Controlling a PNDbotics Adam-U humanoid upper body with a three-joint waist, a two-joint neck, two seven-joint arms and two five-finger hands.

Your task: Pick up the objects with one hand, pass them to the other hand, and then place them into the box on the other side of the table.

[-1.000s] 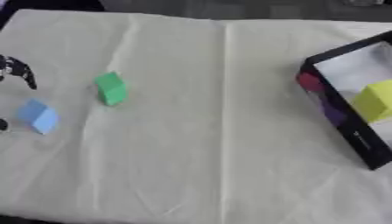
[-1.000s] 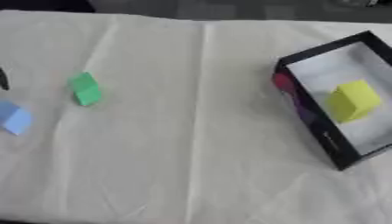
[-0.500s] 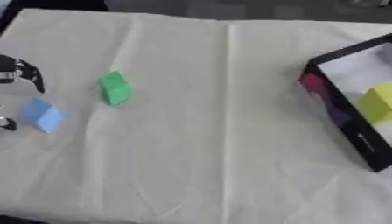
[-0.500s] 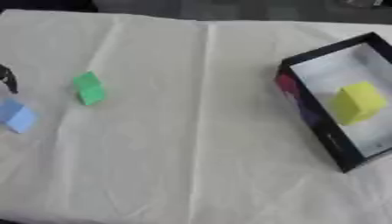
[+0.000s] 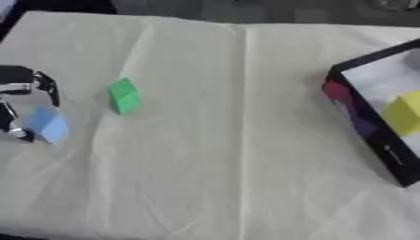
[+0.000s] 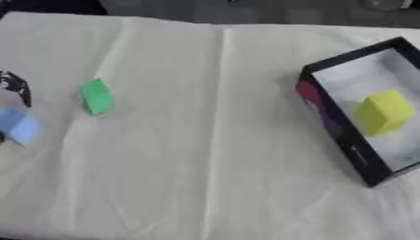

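Since a second ago our left hand [image 5: 25, 101] has come further in from the left edge and closed in around the blue block [image 5: 46, 124], which has not moved on the cloth [image 5: 229, 154]. We now see dark fingers [image 5: 49, 86] curving down just above the block and another dark part at its lower left, so the hand brackets it; we cannot tell whether they touch it or grip it yet. Our right hand shows in neither view.

Nearest us, the pale cloth lies creased over the desk. Further in, the blue block sits at the left edge, with the green block [image 5: 124, 95] just to its right and a little farther back, apart from the hand. On the right side lies the black box [image 6: 332, 126], tilted, its floor white, with the yellow block [image 6: 382, 112] inside.
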